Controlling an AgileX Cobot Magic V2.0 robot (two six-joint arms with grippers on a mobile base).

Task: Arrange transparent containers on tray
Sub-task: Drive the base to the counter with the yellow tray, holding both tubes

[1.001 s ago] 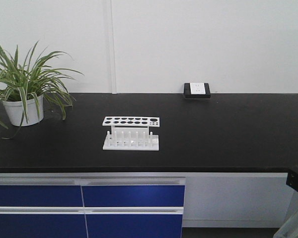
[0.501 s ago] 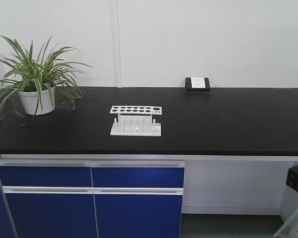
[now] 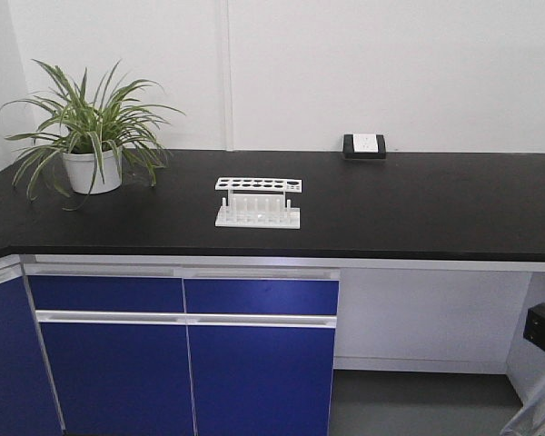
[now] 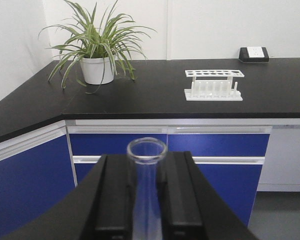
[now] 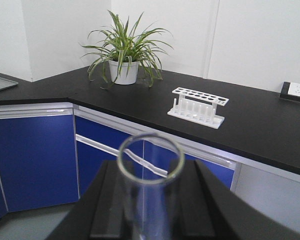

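Two slim clear glass test tubes were held, rims up. First test tube (image 4: 147, 192) stood pinched between the black left fingers (image 4: 112, 200); second test tube (image 5: 150, 205) stood likewise gripped between the black right fingers (image 5: 107, 205). Beyond, the black bench (image 3: 436, 209) carried a green leafy plant in a white pot (image 3: 91, 136), a white holed plastic rack (image 3: 258, 202) and a black-framed white socket box (image 3: 364, 145).

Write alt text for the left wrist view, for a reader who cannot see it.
A slim clear glass test tube stands upright, clamped between the black fingers of the left gripper in the foreground. Beyond it, a black countertop over blue cabinet doors carries a white holed rack, a green plant in a white pot and a black socket box.
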